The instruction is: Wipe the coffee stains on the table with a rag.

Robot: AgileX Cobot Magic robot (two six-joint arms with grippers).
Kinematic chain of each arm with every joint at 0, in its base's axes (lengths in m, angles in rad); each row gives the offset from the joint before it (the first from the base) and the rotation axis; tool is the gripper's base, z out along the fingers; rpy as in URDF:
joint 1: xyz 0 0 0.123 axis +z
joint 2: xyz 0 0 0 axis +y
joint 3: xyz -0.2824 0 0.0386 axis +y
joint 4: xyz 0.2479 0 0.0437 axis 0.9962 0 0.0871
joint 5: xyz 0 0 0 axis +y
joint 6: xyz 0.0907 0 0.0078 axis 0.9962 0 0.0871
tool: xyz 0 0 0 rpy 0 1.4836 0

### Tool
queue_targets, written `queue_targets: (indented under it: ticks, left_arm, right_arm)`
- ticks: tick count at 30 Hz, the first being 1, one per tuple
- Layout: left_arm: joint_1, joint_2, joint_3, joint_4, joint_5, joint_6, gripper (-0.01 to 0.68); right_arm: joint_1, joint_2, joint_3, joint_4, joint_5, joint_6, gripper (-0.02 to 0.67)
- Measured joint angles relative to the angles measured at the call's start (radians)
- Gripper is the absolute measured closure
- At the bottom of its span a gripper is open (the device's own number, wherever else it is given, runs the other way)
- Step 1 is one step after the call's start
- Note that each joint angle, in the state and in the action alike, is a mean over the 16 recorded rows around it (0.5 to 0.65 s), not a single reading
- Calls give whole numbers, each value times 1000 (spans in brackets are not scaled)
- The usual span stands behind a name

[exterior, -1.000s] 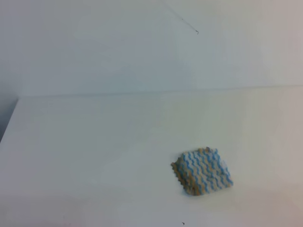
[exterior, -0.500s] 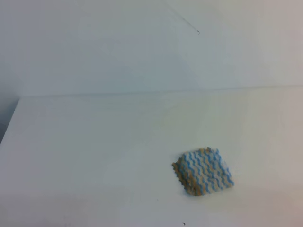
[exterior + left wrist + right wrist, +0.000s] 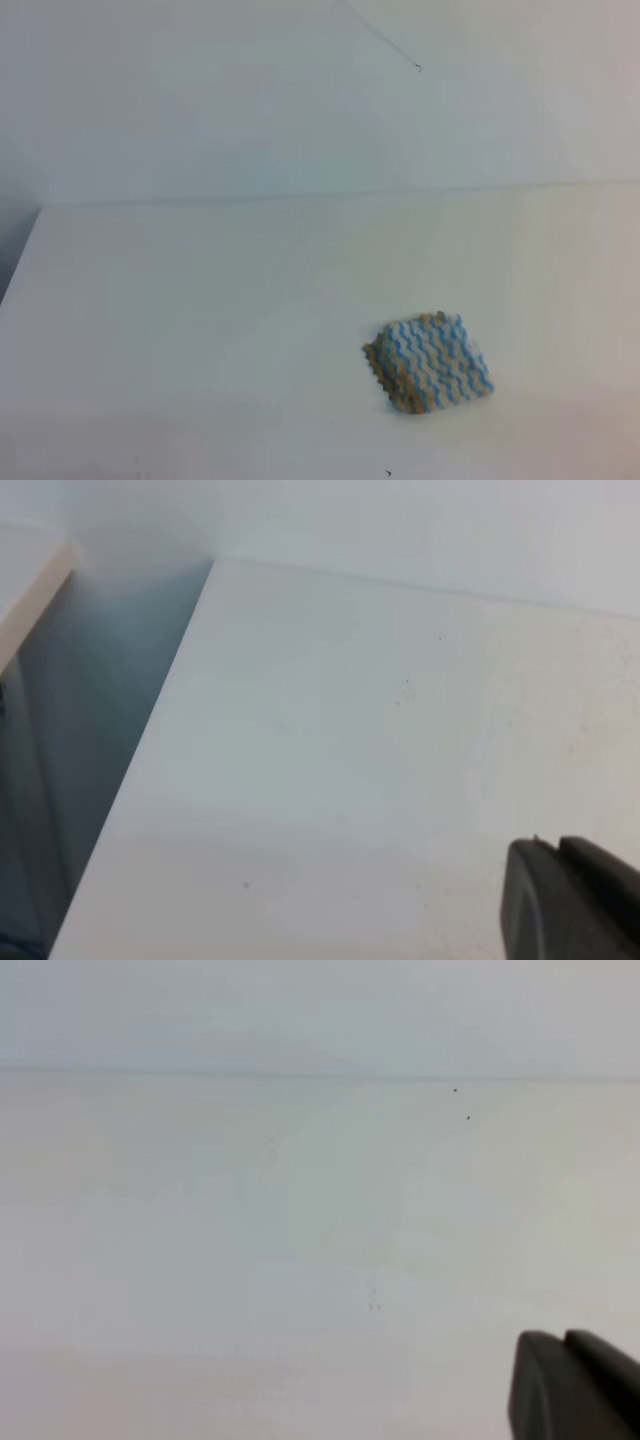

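White worktop (image 3: 200,300) filled every view; the rag (image 3: 428,363) lay flat at lower right, ungripped. No coffee stains could be made out. Only dark finger tips showed at the wrist views' lower right, their state unreadable. Wiping blind risked missing the blotch.

No text, label, brand, number or sign can be read in any view. The counter (image 3: 200,300) is plain white, and the rag (image 3: 428,364), at the lower right of the high view, carries only wavy stripes.
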Motion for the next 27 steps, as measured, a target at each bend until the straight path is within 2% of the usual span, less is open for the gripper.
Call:
queue_targets:
  ticks: [27]
  left_arm:
    - [0,0,0,0,1,0,674]
  right_arm:
    - [0,0,0,0,-1,0,653]
